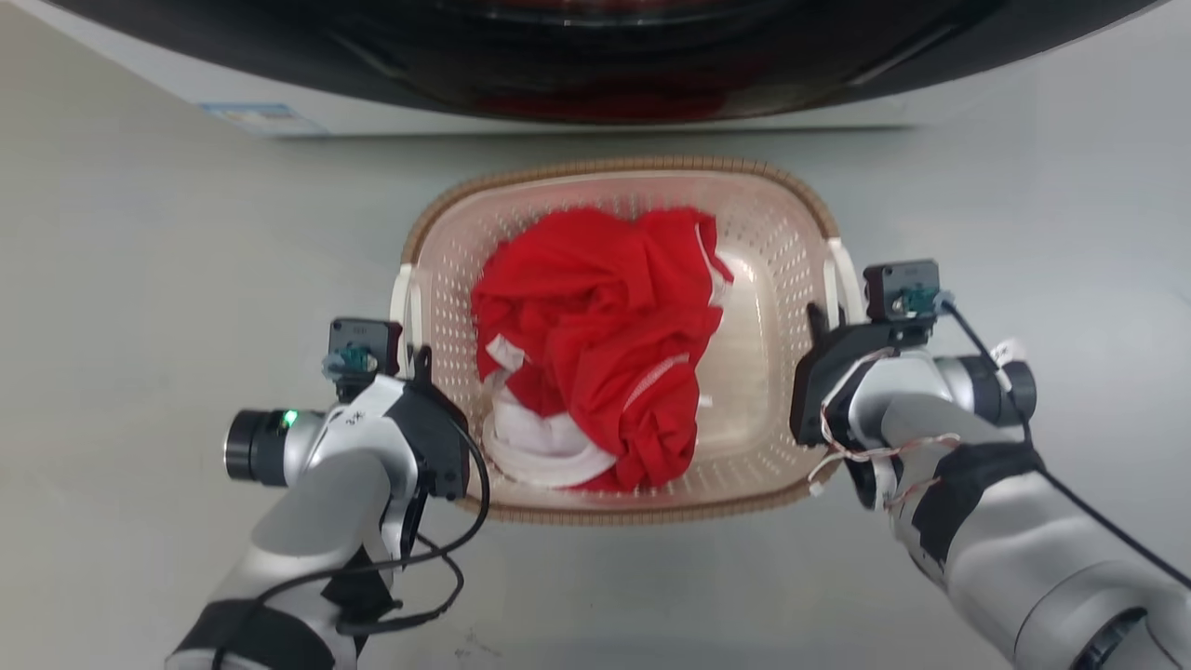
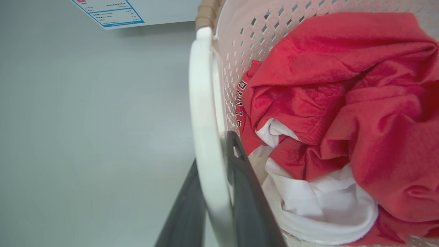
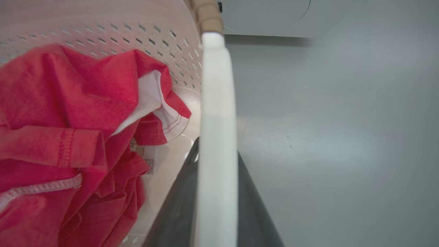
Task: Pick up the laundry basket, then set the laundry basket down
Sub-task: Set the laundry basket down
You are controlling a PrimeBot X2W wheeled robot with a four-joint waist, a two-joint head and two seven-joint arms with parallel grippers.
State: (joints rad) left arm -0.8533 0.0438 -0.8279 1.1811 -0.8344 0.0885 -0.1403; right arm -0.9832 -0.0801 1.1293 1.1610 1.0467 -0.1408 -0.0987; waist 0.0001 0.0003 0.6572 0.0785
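Note:
The laundry basket (image 1: pixel 616 167), cream perforated plastic with a brown woven rim, stands in the middle of the head view, just in front of me. My left gripper (image 1: pixel 415 359) is at its left white handle (image 2: pixel 202 103). In the left wrist view that gripper (image 2: pixel 212 148) has one dark finger on each side of the handle, pressed against it. My right gripper (image 1: pixel 826 326) holds the right handle (image 3: pixel 216 103) in the same way, fingers (image 3: pixel 252 206) tight against both sides. Whether the basket's bottom touches the floor is not visible.
A heap of red and white clothes (image 1: pixel 595 316) lies inside the basket. A white washing machine (image 1: pixel 279 112) with a dark round door stands right behind it. Bare grey floor (image 1: pixel 140 279) stretches to both sides and in front.

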